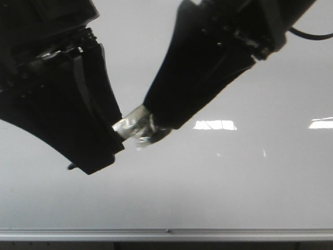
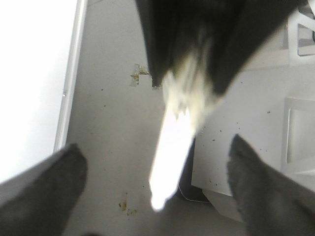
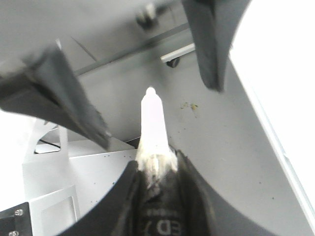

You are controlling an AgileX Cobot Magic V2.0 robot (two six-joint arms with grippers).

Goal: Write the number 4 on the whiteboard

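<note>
The whiteboard [image 1: 234, 177] fills the front view, pale grey and glossy, with a silver rail [image 1: 208, 234] along its bottom. No number 4 shows on it. My right gripper [image 1: 156, 121] is shut on a marker [image 1: 136, 128] whose middle is wrapped in shiny tape. In the right wrist view the marker's white end [image 3: 153, 123] sticks out past my right gripper [image 3: 157, 164]. My left gripper [image 2: 156, 147] is open. Its fingers [image 2: 54, 182] stand wide apart on either side of the marker's white end [image 2: 172, 152] without touching it. In the front view the left gripper [image 1: 106, 148] meets the marker.
Two bright light reflections [image 1: 214, 125] [image 1: 321, 123] lie on the board. The wrist views show the board's metal edge [image 2: 69, 83], a grey floor with yellowish stains [image 2: 125, 204] and a white speckled frame [image 2: 256, 128] below.
</note>
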